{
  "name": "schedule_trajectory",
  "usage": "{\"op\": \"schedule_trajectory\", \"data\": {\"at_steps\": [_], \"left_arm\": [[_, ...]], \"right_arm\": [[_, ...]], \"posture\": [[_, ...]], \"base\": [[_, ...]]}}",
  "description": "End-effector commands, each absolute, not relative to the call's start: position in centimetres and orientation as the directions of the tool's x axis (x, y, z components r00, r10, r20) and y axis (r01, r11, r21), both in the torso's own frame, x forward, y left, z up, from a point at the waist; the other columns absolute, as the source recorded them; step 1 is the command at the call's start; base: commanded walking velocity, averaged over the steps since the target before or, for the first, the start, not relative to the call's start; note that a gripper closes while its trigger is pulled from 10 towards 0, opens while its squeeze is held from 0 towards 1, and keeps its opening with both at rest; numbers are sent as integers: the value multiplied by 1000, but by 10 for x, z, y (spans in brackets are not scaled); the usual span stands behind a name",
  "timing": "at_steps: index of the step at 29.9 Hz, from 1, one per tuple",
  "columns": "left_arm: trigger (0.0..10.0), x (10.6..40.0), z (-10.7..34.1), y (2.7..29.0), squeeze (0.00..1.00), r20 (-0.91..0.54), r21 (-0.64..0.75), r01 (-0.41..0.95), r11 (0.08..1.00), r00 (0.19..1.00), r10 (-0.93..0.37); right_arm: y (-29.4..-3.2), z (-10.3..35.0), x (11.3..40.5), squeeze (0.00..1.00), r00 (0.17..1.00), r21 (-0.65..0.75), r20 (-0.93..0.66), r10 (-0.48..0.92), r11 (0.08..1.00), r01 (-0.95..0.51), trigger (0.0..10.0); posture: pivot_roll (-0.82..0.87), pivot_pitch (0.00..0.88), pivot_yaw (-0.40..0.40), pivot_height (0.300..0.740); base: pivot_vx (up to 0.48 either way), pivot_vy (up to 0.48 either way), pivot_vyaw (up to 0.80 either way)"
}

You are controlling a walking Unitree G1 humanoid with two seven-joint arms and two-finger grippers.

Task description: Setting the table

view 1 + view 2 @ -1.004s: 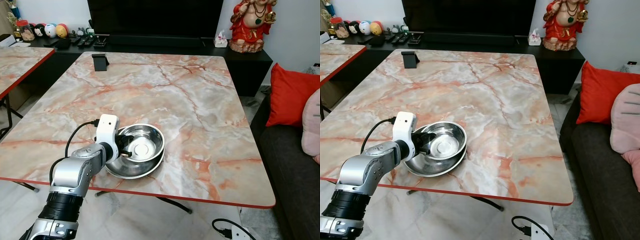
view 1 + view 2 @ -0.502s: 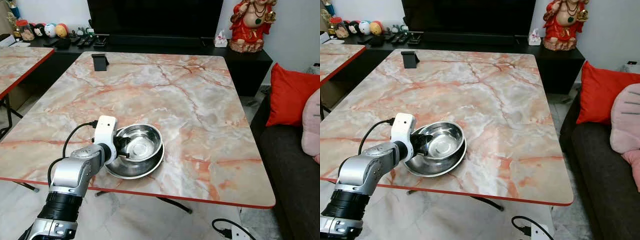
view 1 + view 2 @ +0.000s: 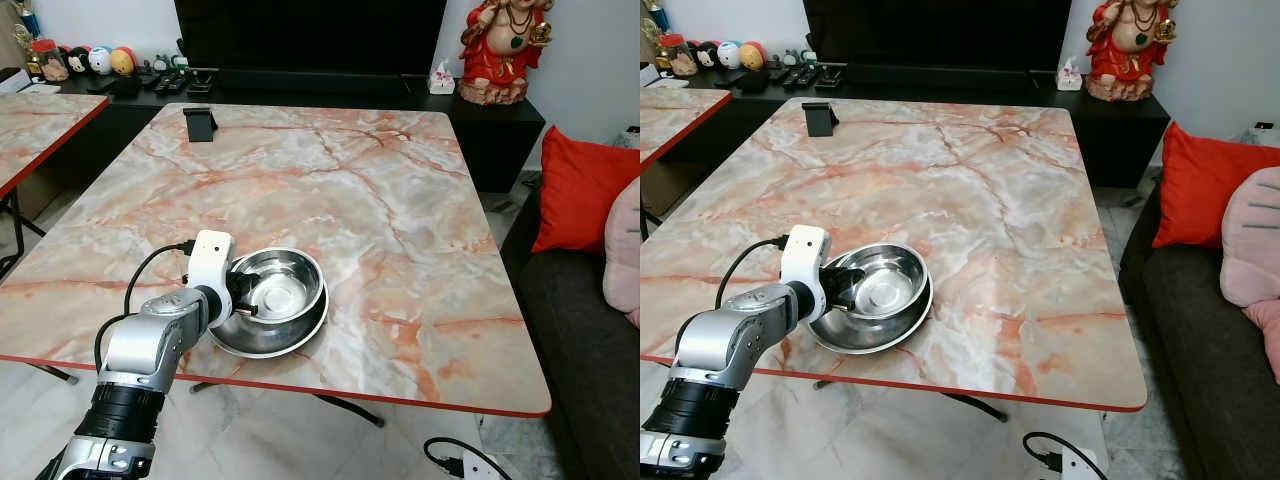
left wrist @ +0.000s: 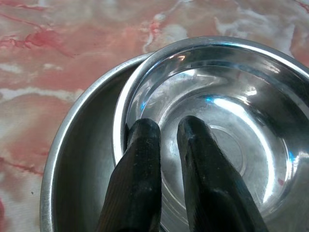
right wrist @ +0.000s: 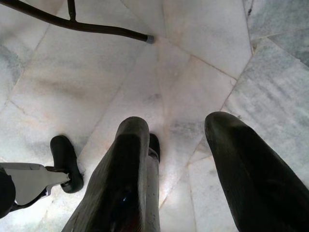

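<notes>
Fingers (image 4: pixel 140 159) of the left gripper (image 3: pixel 246 297) sit nearly pressed together, reaching over the near-left rim of the small bowl (image 3: pixel 290 285): in the left wrist view both fingertips lie inside the rim. The small bowl is steel, mouth up, and rests nested inside the big bowl (image 3: pixel 262 340), a wider, shallower steel one, also mouth up. The small bowl sits off-centre in it, pushed toward the far-right side, and looks slightly tilted, its near-left edge raised a little. Being round, neither bowl has a long axis. Both bowls lie just ahead of the gripper, to the right of the silver left arm (image 3: pixel 150 345), which reaches in from the lower left with a black cable (image 3: pixel 150 272) looping off the white wrist. The pair stands on the marbled surface (image 3: pixel 400 200) near its front edge, left of the middle. A small black stand (image 3: pixel 201 123) sits at the far left corner of the surface, well apart from the bowls. Beyond it are a dark cabinet (image 3: pixel 480 110) with a red figurine (image 3: pixel 505 45), and a sofa (image 3: pixel 590 340) with a red cushion (image 3: pixel 580 190) on the right. The right gripper (image 5: pixel 178 145) hangs over the pale tiled floor (image 5: pixel 193 48) with its fingers spread and holding nothing.
</notes>
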State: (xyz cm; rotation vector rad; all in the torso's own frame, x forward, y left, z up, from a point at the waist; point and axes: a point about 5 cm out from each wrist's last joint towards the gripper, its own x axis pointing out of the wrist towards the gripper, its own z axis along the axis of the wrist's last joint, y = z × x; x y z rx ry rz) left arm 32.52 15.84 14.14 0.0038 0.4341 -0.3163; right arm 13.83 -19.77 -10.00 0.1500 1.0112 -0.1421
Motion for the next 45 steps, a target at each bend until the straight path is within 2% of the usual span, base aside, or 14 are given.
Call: {"op": "schedule_trajectory", "data": {"at_steps": [1,11,21,23,25,31,34,35,38,39,42,45], "left_arm": [[10000,327,142,164,0,-428,-31,284,958,862,-270],[10000,326,140,166,0,-442,39,288,957,864,-242],[10000,328,145,164,0,-410,29,279,960,879,-243],[10000,329,148,164,0,-380,17,275,961,891,-248],[10000,331,157,161,0,-285,-42,281,959,916,-281],[10000,330,164,161,0,-208,-92,281,955,933,-294],[10000,331,178,164,0,-81,-138,263,955,958,-276],[10000,332,184,174,0,-15,-125,193,973,980,-196],[10000,334,189,186,0,48,-48,96,994,994,-93],[10000,333,189,197,0,79,51,17,999,997,-21],[10000,329,190,206,0,135,142,-36,989,991,17],[10000,325,189,207,0,171,158,-37,987,985,9]], "right_arm": [[-198,-101,136,0,510,54,-859,-47,982,182,10000],[-198,-101,136,0,510,55,-859,-46,982,181,10000],[-198,-101,136,0,511,55,-859,-46,982,181,10000],[-198,-101,136,0,511,56,-858,-46,982,182,10000],[-198,-101,136,0,511,56,-858,-46,981,184,10000],[-198,-101,136,0,513,57,-857,-47,981,185,10000],[-198,-101,136,0,520,59,-853,-52,979,194,10000],[-198,-101,136,0,522,60,-851,-53,979,196,10000],[-198,-100,137,0,526,61,-849,-55,978,200,10000],[-198,-100,137,0,529,62,-847,-55,978,202,10000],[-198,-100,137,0,536,66,-842,-58,976,209,10000],[-198,-100,137,0,537,66,-842,-58,976,209,10000]], "posture": [[15,0,-18,740],[17,0,-19,740],[16,0,-18,740],[16,0,-18,740],[17,0,-18,740],[16,0,-18,740],[16,0,-18,740],[16,0,-18,740],[16,0,-18,740],[16,0,-18,740],[18,0,-16,740],[18,0,-16,740]], "base": [[0,0,0],[0,0,0],[0,0,0],[0,0,0],[0,0,0],[0,0,0],[0,0,0],[0,0,0],[0,0,0],[0,0,0],[0,0,0],[0,0,0]]}}
